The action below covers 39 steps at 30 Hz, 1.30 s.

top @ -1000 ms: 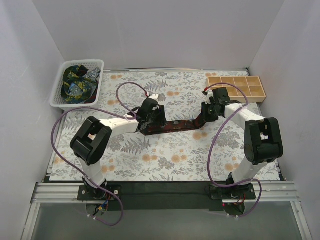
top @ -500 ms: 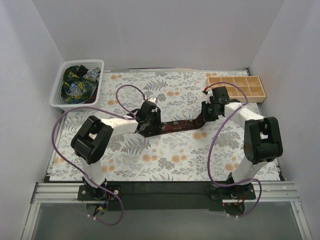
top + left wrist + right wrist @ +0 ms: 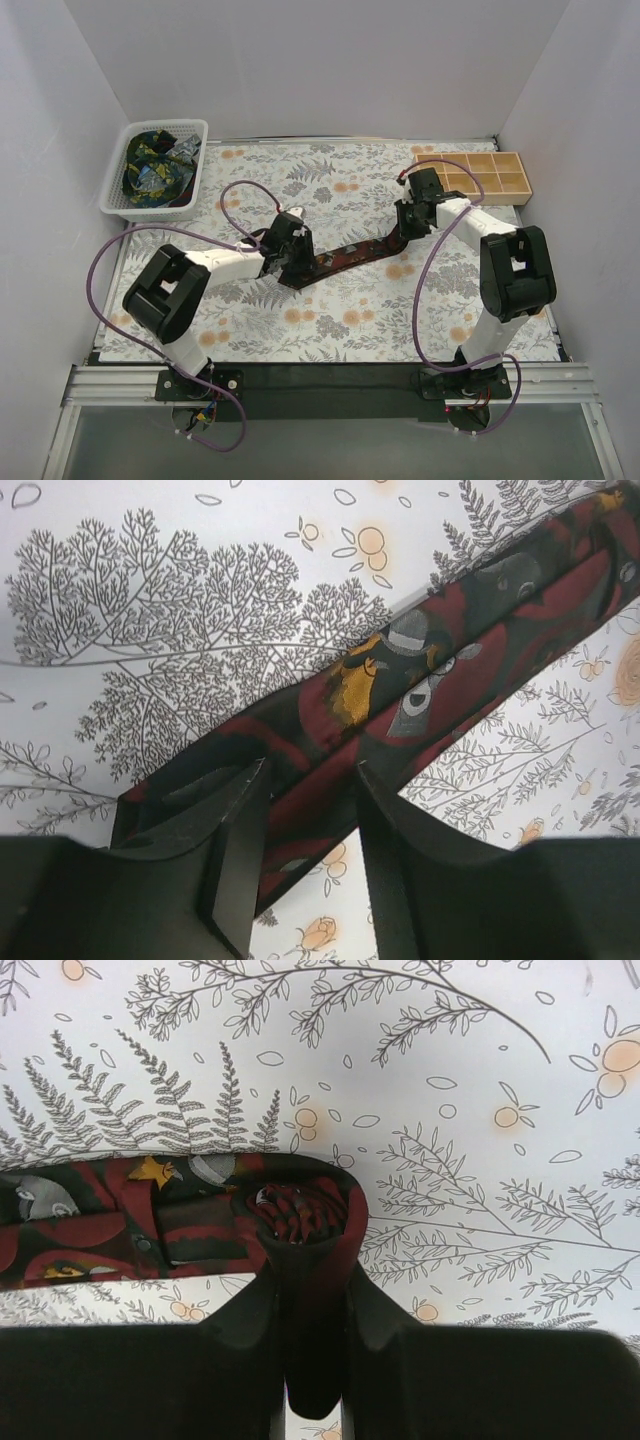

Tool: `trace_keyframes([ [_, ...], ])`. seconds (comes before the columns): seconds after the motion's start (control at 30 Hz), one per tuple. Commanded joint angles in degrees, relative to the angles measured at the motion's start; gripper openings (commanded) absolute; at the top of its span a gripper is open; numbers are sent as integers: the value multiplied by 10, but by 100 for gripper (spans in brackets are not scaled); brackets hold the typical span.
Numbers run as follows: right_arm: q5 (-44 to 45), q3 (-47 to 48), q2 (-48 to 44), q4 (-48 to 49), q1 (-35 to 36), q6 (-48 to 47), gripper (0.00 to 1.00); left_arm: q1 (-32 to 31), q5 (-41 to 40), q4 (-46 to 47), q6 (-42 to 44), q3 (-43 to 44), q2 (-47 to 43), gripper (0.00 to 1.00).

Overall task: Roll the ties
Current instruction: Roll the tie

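A maroon tie (image 3: 352, 254) with dark bird prints lies slanted across the floral cloth between my two grippers. My left gripper (image 3: 295, 268) is at its lower left end. In the left wrist view the tie (image 3: 430, 660) runs between the fingers, filling the gap at the tips of the left gripper (image 3: 312, 780). My right gripper (image 3: 405, 230) is at the upper right end. There the tie is wound into a small roll (image 3: 300, 1210), and the right gripper (image 3: 310, 1272) is shut on it. More ties (image 3: 150, 165) lie bundled in the basket.
The white basket (image 3: 165, 125) stands at the back left corner. A wooden compartment tray (image 3: 480, 172) sits at the back right, just behind the right gripper. White walls enclose the floral cloth (image 3: 330, 320) on three sides.
My left gripper has narrowed on the tie and shifted left and toward me. The right gripper moved slightly back and left with the roll. The tie now lies slanted instead of level.
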Motion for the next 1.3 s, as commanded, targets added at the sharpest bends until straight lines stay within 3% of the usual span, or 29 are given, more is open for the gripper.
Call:
trace_keyframes([
  [0.0,115,29,5,-15,27,-12,1,3,7,-54,0,-18,-37,39],
  [0.37,400,43,33,-28,154,-39,1,28,-35,-106,41,-11,-175,80],
  [0.6,494,83,111,-65,233,-25,1,39,-68,-100,47,-74,-260,86],
  [0.67,508,95,132,-73,255,-19,5,39,-73,-96,45,-84,-270,86],
  [0.83,495,104,150,-84,286,-5,30,39,-65,-88,32,-84,-271,86],
  [1.03,469,114,140,-96,293,1,50,39,-41,-74,16,-90,-268,86],
  [1.27,425,121,80,-104,294,-8,64,39,-30,-73,17,-83,-264,86],
])
